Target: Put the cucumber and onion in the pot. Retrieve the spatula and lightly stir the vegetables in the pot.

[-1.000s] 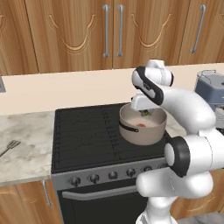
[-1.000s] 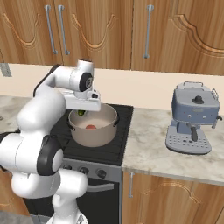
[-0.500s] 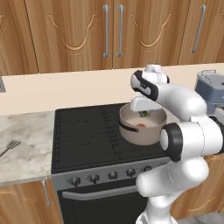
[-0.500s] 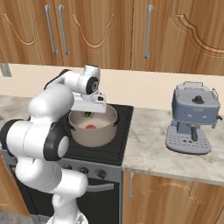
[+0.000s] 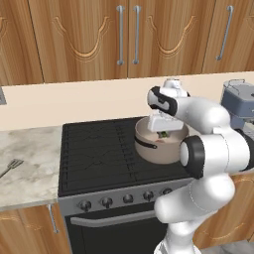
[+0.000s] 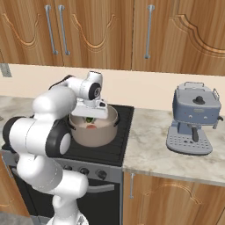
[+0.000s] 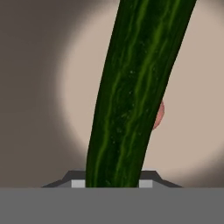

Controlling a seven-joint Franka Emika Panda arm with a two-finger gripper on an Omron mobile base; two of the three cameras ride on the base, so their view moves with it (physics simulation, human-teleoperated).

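The pot [image 5: 158, 151] [image 6: 94, 137] stands on the stove's right side. My gripper [image 5: 161, 130] [image 6: 90, 115] hangs at its mouth, pointing down, shut on the dark green cucumber [image 7: 131, 100] [image 5: 162, 134] [image 6: 89, 119]. The cucumber lies roughly level across the grip, sticking out to one side of the fingers. The reddish-orange onion [image 7: 159, 114] [image 5: 157, 141] [image 6: 91, 127] lies on the pot's pale floor [image 7: 197, 109], mostly hidden behind the cucumber. The spatula [image 5: 12, 165] lies on the marble counter far left of the stove.
The black stove top [image 5: 94, 154] spreads left of the pot, with knobs along its front. A blue-grey coffee machine [image 6: 193, 118] [image 5: 239, 99] stands on the counter to the right. Wooden cabinets [image 5: 126, 34] hang above the back wall.
The hand has sunk a little toward the pot with the cucumber still in its grip, and the arm's elbow has swung away from the cameras. The pot and spatula have stayed put.
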